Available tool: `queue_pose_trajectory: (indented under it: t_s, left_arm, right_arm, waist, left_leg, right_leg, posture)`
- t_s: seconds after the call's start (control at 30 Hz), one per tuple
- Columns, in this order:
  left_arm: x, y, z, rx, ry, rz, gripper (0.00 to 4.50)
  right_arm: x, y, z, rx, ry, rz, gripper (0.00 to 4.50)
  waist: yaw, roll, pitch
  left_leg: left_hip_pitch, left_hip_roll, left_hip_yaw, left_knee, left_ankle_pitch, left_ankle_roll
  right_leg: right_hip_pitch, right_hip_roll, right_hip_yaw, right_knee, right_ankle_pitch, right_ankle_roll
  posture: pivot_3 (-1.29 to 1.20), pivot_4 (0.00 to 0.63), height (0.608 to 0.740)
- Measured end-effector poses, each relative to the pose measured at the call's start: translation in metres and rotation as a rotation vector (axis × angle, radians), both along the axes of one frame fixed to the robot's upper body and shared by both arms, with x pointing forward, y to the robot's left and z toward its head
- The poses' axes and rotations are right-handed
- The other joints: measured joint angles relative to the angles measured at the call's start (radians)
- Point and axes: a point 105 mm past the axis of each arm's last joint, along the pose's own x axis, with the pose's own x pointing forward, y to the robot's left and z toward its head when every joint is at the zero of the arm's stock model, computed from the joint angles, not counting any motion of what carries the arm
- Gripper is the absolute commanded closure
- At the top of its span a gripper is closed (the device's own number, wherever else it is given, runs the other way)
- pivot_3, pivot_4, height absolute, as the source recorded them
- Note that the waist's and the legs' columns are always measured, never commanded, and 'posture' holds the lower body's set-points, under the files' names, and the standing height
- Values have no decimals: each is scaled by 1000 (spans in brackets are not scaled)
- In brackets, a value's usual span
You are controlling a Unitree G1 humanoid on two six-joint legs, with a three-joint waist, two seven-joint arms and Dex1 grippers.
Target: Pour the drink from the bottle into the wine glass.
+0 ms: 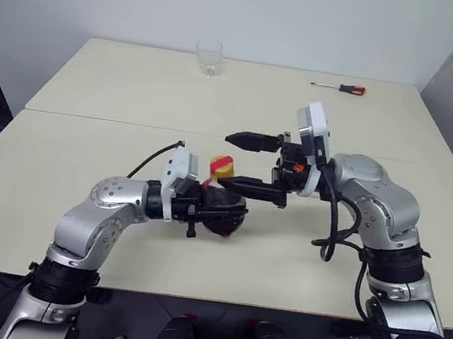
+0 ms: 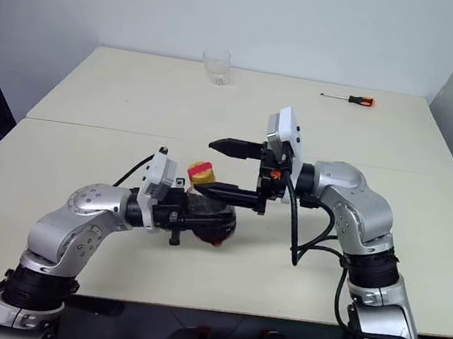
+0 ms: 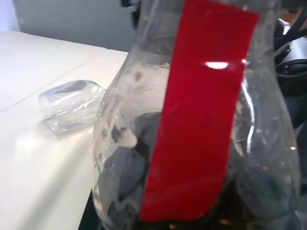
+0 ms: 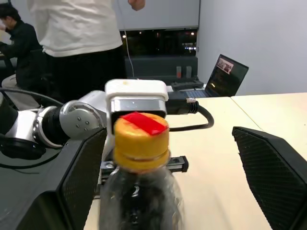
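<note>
Left eye view: left gripper clamps the squat clear plastic bottle of dark drink; right gripper gapes wide around its yellow cap. Right wrist view: cap sits between spread fingers. Left wrist view: red label strip.

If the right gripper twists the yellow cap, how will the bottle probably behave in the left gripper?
The bottle looks like thin clear plastic, so it may dent under the shut left gripper. Its rounded body could slip or turn with the cap. The dark drink fills only part of it, so it is probably light.
</note>
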Motion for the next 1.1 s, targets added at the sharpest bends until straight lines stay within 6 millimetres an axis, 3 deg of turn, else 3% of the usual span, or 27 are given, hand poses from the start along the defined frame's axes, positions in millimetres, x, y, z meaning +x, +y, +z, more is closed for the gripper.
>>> queue_pose_trajectory:
  t_s: [0.3, 0.5, 1.1]
  left_arm:
    - [27, 11, -14, -28, 41, 193, 3031]
    - [42, 4, -10, -69, 2, 259, 3031]
    - [58, -3, -8, -92, -26, 306, 3031]
  right_arm:
    - [7, 2, 0, -7, 41, -84, 32]
    - [15, 8, 4, 8, 31, -189, 32]
    - [35, 22, 14, 58, -8, -392, 32]
  waist:
    - [0, 0, 0]
    - [1, 0, 0]
    - [1, 0, 0]
  left_leg:
    - [0, 0, 0, 0, 0, 0]
    - [0, 0, 0, 0, 0, 0]
    - [0, 0, 0, 0, 0, 0]
  right_leg:
    - [0, 0, 0, 0, 0, 0]
    - [0, 0, 0, 0, 0, 0]
    - [0, 0, 0, 0, 0, 0]
  posture:
    - [0, 150, 740]
    - [0, 150, 740]
    - [0, 150, 740]
